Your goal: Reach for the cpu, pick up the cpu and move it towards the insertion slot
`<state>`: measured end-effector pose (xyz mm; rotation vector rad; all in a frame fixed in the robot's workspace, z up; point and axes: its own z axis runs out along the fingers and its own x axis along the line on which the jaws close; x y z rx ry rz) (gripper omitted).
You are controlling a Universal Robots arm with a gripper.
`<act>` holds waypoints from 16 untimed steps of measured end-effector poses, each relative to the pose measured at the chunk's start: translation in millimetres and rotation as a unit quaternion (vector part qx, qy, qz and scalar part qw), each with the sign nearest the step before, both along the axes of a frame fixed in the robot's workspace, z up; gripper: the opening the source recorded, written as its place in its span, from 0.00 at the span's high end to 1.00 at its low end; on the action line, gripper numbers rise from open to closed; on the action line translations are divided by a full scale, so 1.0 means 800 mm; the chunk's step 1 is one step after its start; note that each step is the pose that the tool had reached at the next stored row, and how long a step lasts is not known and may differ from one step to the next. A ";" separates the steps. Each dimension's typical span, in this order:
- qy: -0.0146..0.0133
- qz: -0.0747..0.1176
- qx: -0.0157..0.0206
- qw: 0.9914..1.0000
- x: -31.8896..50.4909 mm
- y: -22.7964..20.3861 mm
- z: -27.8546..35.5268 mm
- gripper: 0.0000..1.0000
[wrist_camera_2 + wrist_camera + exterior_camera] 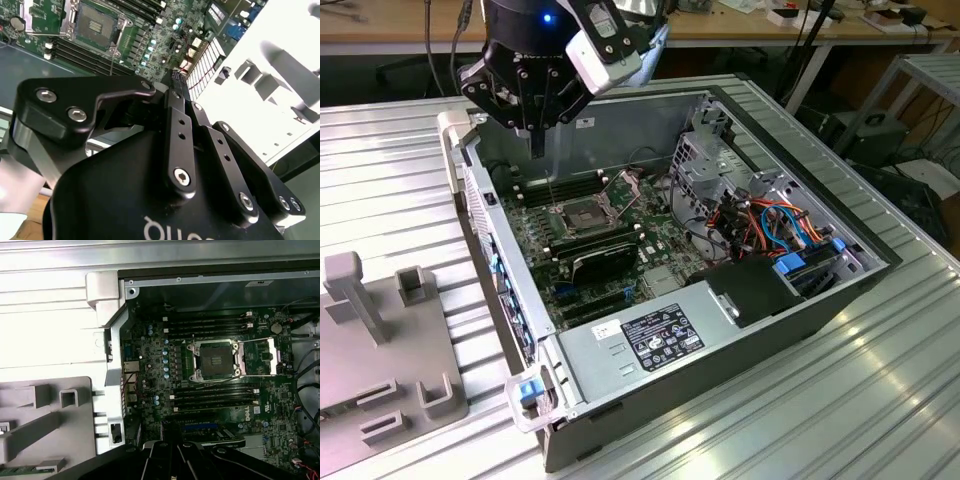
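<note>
My gripper [537, 148] hangs under the black wrist, above the far corner of the open computer case on the exterior view's left. Below it and toward the exterior view's right lies the insertion slot [582, 213], a silver-framed socket with a dark centre and a thin wire lever. Both wrist views look down on the slot [215, 360] [95, 22], and its centre looks bare. The gripper's black body [175, 82] is close to the camera in the second wrist view, and its tip [172, 460] points at the board in the first. The cpu is hidden.
A grey fixture plate [380, 340] with upright holders lies on the exterior view's left, outside the case wall [480, 200]. Long memory slots [210, 325] flank the socket. Inside the case are a black expansion card [605, 258], a power supply [650, 335], a drive cage [710, 165] and cables.
</note>
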<state>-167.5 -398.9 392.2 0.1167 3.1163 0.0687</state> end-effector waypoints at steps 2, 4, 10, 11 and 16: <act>0.000 0.000 0.000 1.000 -0.004 0.0000 -0.0002 0.89; 0.001 0.000 0.000 1.000 -0.009 0.0000 -0.0006 0.89; 0.003 0.000 0.000 1.000 -0.021 0.0000 -0.0014 0.89; 0.003 0.000 0.000 1.000 -0.022 0.0000 -0.0015 0.89; 0.004 0.000 0.000 1.000 -0.035 0.0000 -0.0022 0.89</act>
